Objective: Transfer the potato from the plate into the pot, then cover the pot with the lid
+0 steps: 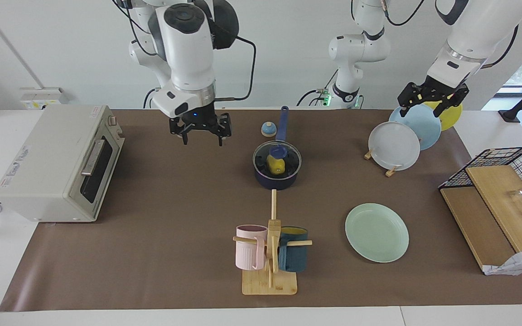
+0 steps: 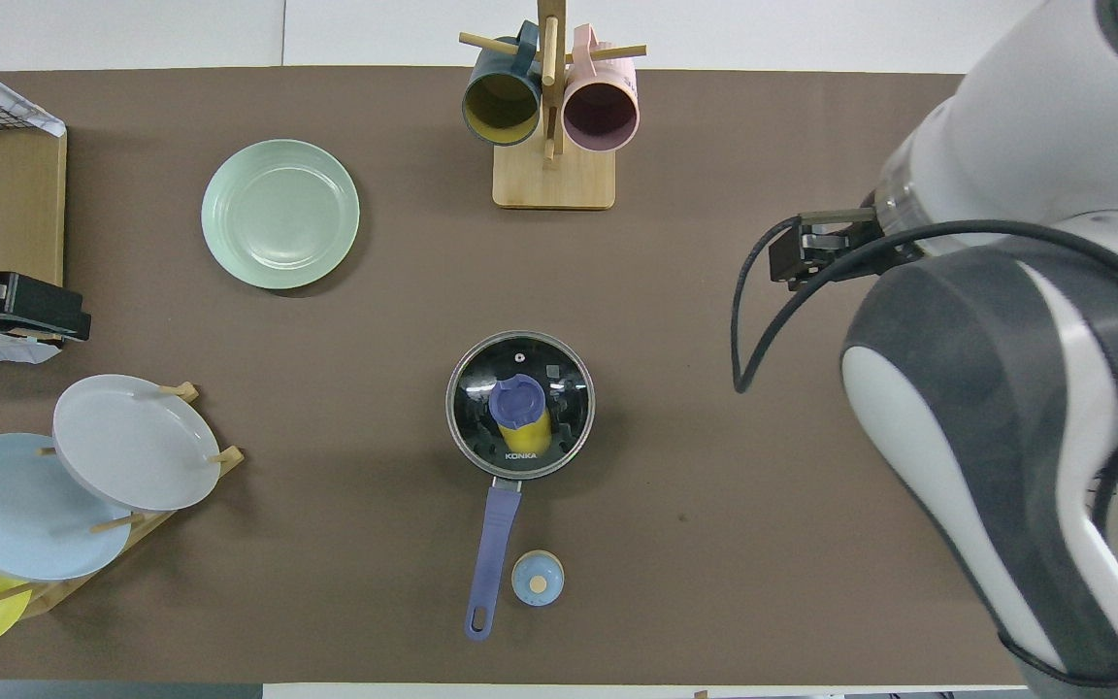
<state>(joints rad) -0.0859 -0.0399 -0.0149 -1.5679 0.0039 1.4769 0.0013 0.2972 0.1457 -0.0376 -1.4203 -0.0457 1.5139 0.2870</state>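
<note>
The dark navy pot point(image 1: 277, 180) stands mid-table with its blue handle point(image 2: 491, 544) pointing toward the robots. On it sits the clear glass lid point(image 2: 559, 383), blue knob point(image 1: 277, 150) up. Through the glass the yellow potato point(image 1: 273, 165) shows inside the pot. The mint-green plate point(image 1: 376, 232) lies bare, farther from the robots and toward the left arm's end. My right gripper point(image 1: 201, 135) hangs open and holds nothing, up in the air over the mat between pot and oven. My left gripper point(image 1: 429, 107) waits open above the rack plates.
A small blue-and-tan bell point(image 2: 537, 579) sits beside the pot handle. A mug tree point(image 1: 271, 253) with pink and teal mugs stands farther out. The toaster oven point(image 1: 57, 163) is at the right arm's end. A plate rack point(image 1: 394, 146) and wire shelf point(image 1: 501, 190) are at the left arm's end.
</note>
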